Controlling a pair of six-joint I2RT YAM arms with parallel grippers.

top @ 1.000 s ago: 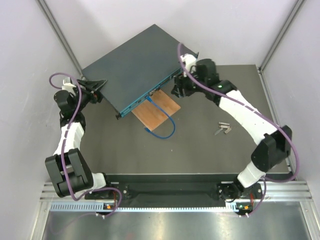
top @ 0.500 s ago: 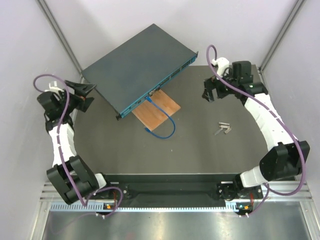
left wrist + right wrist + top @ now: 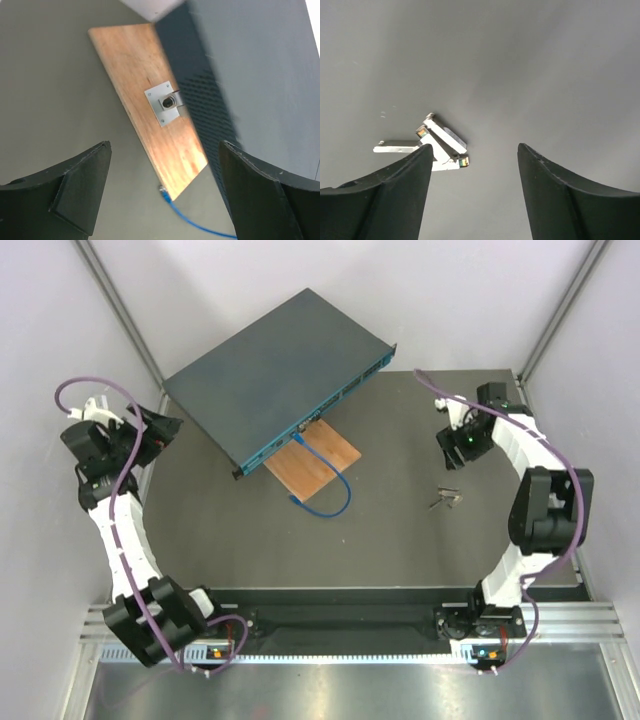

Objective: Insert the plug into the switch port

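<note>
The dark blue-teal switch (image 3: 275,370) lies slanted at the back of the table, its lighter port face (image 3: 320,415) turned toward me. A thin blue cable (image 3: 330,485) runs from that face (image 3: 298,433) in a loop over the table. Its other plug (image 3: 164,192) lies loose on the mat by the wooden board's corner. My left gripper (image 3: 165,430) hangs open at the table's left edge, apart from the switch (image 3: 260,75), nothing between its fingers (image 3: 75,185). My right gripper (image 3: 455,452) is open too, hovering at the right above the mat and holding nothing.
A small brown wooden board (image 3: 312,460) with a metal connector plate (image 3: 165,103) lies against the switch's port face. Small silver modules (image 3: 447,500) lie on the mat at the right, just beside my right gripper's (image 3: 475,147) left finger in the wrist view. Grey walls enclose three sides.
Both arms have drawn back from the switch: the left toward the left edge, the right out to the right side over the modules. Both jaws have let go and stand wider.
</note>
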